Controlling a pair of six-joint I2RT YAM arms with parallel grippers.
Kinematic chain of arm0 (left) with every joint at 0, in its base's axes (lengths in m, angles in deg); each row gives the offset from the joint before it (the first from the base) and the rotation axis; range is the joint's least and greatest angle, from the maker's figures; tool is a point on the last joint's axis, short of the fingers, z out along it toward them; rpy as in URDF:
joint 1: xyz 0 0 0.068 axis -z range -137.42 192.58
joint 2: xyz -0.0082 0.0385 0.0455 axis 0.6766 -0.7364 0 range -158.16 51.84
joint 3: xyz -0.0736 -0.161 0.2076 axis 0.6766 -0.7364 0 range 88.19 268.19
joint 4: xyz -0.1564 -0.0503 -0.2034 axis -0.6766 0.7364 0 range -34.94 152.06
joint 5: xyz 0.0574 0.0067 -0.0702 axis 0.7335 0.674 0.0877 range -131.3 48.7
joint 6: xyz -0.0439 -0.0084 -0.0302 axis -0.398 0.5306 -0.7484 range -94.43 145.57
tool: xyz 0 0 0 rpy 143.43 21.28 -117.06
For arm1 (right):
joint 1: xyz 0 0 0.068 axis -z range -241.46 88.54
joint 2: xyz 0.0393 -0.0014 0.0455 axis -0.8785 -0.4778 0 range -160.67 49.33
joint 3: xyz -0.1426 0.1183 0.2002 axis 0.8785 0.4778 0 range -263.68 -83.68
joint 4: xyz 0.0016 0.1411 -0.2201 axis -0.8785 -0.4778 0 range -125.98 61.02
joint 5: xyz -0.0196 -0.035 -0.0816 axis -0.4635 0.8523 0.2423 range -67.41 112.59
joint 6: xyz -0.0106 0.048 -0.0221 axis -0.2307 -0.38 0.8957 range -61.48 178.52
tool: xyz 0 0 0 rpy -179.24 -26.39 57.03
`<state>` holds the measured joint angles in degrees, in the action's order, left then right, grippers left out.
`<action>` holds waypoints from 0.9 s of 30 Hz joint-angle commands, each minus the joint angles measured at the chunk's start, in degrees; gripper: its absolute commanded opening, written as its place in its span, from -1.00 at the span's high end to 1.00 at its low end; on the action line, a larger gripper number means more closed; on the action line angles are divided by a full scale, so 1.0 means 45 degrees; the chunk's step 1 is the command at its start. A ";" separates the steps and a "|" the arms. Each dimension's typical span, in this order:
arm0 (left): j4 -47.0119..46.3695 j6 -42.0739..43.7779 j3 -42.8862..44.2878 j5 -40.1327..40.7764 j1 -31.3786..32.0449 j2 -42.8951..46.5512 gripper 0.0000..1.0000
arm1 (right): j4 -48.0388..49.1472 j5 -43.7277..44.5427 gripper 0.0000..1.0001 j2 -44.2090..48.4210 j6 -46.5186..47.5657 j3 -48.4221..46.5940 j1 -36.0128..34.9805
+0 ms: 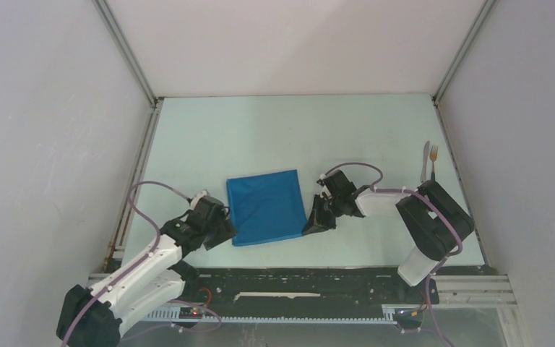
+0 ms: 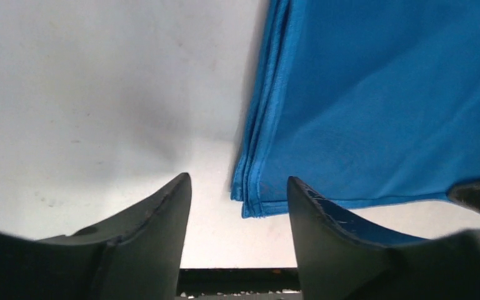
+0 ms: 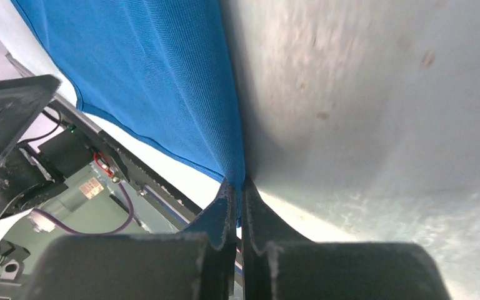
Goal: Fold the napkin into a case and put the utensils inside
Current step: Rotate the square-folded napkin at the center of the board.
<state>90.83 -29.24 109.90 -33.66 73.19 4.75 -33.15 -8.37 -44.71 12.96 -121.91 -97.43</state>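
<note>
Nr. edge of the desk [image 1: 260,130], L side: the left tool [image 1: 224,221] sits low at the near-left corner of the napkin [image 1: 267,207], its jaws apart and clamped on nothing. Seen from that wrist, the cloth's corner, several layers stacked, lies flat on the desk just ahead of the gap. Whether the R-hand finger touches the fabric can't be told.

R side, same depth: the right tool [image 1: 316,220] has its jaws pressed together on the napkin's near-right corner. In the wrist view, blue cloth runs straight down into the pinch.

Ctr.: the napkin, folded to a rough square and skewed a little, spans the space betw. the two tools.

Far R, by the wall: knife [image 1: 425,159] and fork [image 1: 433,160] lie side by side, knife on the L, well apart from cloth and tools.
</note>
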 commanded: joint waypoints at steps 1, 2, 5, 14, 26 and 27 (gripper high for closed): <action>0.0794 0.0624 0.1610 0.0640 -0.0363 0.0969 -0.42 | -0.2046 0.0027 1.00 -0.0493 0.1850 -0.1533 0.0712; 0.0883 0.0820 0.1941 0.0562 -0.0580 0.1087 -0.52 | -0.2432 -0.0043 1.00 -0.0609 0.2164 -0.1863 0.0959; 0.0713 0.1441 0.2756 -0.0039 -0.1382 0.1088 -0.66 | -0.4258 -0.0579 1.00 -0.1677 0.3422 -0.3465 0.1791; -0.0563 0.3301 0.5974 -0.3120 -0.3668 -0.3520 -0.86 | -0.9115 0.1463 0.97 -0.6368 0.7417 -1.2065 0.3283; -0.0606 0.5150 0.8897 -0.5643 -0.5728 -0.9721 -0.65 | -1.1222 0.4119 -0.62 -0.7956 0.7422 -1.9169 0.4018; -0.0561 0.5248 0.8997 -0.5628 -0.5797 -1.0189 -0.59 | -1.0018 0.3511 -0.62 -0.6649 0.7177 -1.7600 0.3990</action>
<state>87.88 -10.70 146.84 -53.83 47.75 -34.73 -80.21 6.76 -87.03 47.75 -212.64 -79.57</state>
